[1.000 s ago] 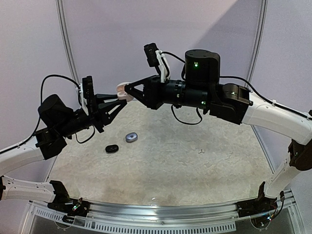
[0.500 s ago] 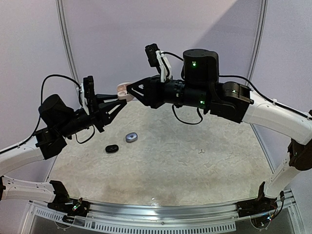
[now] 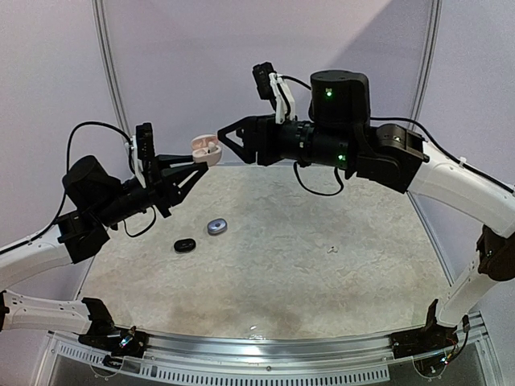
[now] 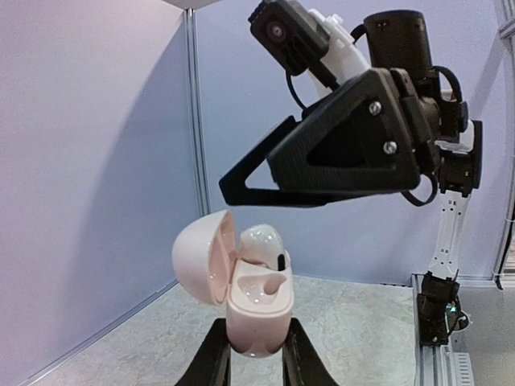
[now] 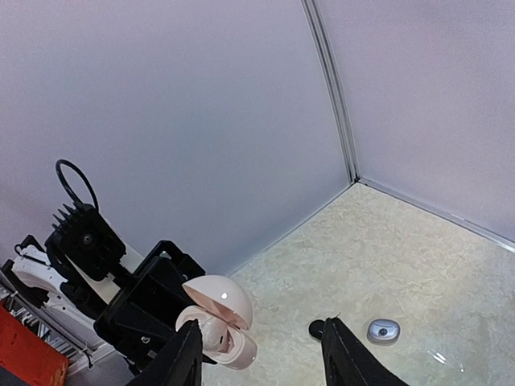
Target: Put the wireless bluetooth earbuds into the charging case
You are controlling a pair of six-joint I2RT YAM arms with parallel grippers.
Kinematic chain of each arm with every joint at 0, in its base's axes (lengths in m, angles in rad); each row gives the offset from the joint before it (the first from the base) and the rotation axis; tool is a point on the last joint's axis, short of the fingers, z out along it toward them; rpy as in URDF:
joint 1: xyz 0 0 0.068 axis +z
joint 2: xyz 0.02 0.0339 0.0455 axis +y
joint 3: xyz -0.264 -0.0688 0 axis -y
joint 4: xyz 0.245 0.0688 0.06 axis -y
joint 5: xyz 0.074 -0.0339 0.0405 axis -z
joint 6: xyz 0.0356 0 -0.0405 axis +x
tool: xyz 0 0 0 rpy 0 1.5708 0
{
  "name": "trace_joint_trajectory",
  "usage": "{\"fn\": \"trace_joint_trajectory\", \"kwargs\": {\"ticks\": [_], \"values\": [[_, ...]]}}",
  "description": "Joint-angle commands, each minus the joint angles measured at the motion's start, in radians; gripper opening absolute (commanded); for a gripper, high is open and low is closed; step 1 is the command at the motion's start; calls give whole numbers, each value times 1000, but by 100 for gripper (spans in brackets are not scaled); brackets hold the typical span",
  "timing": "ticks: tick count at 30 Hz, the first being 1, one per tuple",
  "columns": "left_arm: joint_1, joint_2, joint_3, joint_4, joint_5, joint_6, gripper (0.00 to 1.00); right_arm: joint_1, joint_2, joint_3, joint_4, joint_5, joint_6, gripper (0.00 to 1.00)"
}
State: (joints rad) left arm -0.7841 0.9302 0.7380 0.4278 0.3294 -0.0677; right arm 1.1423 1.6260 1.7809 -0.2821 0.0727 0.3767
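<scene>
My left gripper (image 4: pixel 256 355) is shut on the lower body of a pale pink charging case (image 4: pixel 257 310), held up in the air with its lid (image 4: pixel 201 256) swung open to the left. One glossy white earbud (image 4: pixel 262 244) sits in the far socket; the near socket is bare. In the top view the charging case (image 3: pixel 207 149) hangs above the table's back left. My right gripper (image 3: pixel 226 141) is open and empty, a short way right of the case. In the right wrist view its fingers (image 5: pixel 187 360) frame the case (image 5: pixel 221 342) without touching it.
A black pebble-shaped case (image 3: pixel 185 244) and a silvery grey one (image 3: pixel 216 227) lie closed on the speckled table (image 3: pixel 322 289) below my left arm. A tiny white piece (image 3: pixel 331 249) lies alone at the right of centre. Purple walls stand close behind.
My right gripper has opened and drawn back up and to the right, away from the case. The white earbud stays in the case. The left arm has held still.
</scene>
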Motion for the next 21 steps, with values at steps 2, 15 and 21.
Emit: {"fn": "trace_joint_trajectory", "kwargs": {"ticks": [2,15,21], "values": [[5,-8,9,-12,-3,-8,0,-5,-21,52,-31,-21,-11,44],[5,-5,17,-61,-27,39,0,0,98,125,-84,-161,-4,12],[6,-7,16,-57,-29,43,0,-1,127,127,-123,-144,-5,9]]}}
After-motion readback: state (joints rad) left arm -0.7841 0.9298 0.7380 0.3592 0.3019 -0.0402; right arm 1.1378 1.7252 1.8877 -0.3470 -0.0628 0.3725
